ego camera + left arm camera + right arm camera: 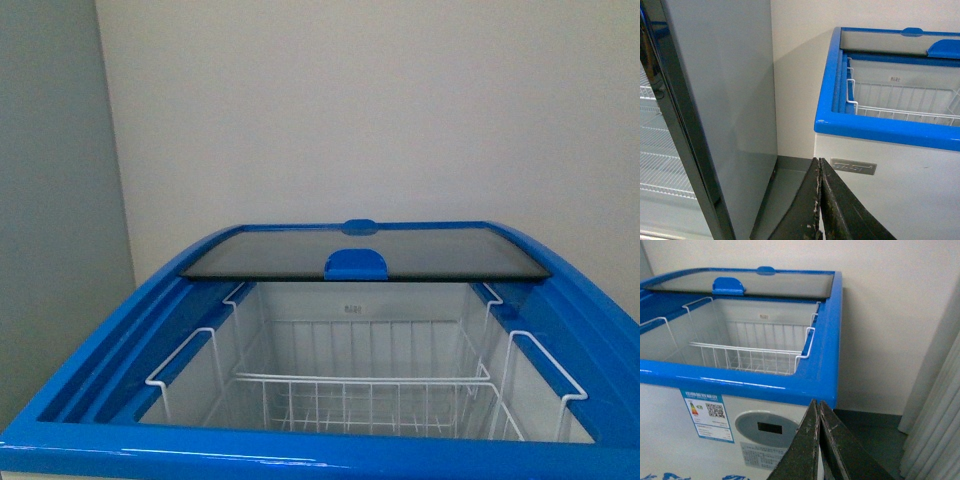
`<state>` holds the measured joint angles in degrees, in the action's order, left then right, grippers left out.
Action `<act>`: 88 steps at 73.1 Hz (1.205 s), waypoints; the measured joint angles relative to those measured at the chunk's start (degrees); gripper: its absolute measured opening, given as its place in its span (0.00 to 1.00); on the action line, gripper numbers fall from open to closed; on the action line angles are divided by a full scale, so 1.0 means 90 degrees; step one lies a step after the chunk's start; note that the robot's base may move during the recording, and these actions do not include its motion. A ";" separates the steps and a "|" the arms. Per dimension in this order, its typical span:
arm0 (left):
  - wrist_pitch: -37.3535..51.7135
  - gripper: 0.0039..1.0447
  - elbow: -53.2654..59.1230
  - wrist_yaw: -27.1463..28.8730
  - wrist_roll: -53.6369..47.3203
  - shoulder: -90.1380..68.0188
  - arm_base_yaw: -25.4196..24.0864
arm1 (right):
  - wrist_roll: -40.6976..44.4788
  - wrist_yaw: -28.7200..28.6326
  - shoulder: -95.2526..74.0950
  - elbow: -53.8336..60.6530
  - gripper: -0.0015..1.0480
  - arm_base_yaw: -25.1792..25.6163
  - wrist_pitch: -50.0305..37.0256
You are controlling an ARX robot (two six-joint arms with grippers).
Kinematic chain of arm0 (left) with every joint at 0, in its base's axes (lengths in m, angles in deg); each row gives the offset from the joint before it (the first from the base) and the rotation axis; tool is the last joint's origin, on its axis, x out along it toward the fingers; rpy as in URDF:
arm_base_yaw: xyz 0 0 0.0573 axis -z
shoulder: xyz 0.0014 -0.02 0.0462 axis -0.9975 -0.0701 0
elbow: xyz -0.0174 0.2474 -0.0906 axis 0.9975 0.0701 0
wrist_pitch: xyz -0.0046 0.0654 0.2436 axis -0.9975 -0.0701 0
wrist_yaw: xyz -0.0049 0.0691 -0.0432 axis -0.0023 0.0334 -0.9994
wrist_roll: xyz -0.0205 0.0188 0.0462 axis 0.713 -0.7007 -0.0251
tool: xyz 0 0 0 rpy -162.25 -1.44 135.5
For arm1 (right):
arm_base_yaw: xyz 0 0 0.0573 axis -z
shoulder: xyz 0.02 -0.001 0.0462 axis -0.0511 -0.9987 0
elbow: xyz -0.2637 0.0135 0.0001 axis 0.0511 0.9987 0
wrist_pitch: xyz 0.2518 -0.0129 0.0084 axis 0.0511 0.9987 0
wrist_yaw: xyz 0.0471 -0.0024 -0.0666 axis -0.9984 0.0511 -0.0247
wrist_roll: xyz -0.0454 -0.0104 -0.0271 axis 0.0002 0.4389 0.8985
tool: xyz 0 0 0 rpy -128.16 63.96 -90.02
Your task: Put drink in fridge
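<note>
The fridge [90, 370] is a white chest freezer with a blue top rim. Its glass lid [365, 252] is slid to the back, so the front half stands open. White wire baskets [365, 395] hang inside and look empty. The fridge also shows in the left wrist view [880, 132] and in the right wrist view [820, 375]. My left gripper [819, 165] is shut and empty, low in front of the fridge's left front corner. My right gripper [818, 405] is shut and empty, low by the fridge's right front corner. The drink is out of view.
A tall grey upright cooler [720, 110] with a glass door and wire shelves stands left of the fridge, with a narrow floor gap between them. A pale curtain [935, 420] hangs right of the fridge. A wall runs behind.
</note>
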<state>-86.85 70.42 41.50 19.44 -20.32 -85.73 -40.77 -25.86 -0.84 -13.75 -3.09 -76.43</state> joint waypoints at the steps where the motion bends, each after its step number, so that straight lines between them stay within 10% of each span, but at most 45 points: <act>1: 0.0000 0.02 0.0000 -0.0005 0.0000 0.0000 0.0000 | 0.0000 0.0000 0.0019 0.0000 0.03 0.0002 -0.0015; 24: 0.0000 0.02 0.0000 -0.0005 0.0000 0.0000 0.0000 | 0.0000 -0.0015 0.0056 0.0000 0.03 0.0002 -0.0022; 63: 0.0000 0.94 0.0000 -0.0002 -0.0012 0.0000 0.0000 | 0.0000 -0.0015 0.0058 0.0000 0.93 0.0002 -0.0022; 88: 0.0000 0.92 0.0000 -0.0002 -0.0015 0.0000 0.0000 | -0.0005 -0.0015 0.0058 0.0000 0.93 0.0002 -0.0022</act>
<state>-86.85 70.42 41.47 19.31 -20.32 -85.73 -40.81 -25.99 -0.32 -13.75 -3.07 -76.63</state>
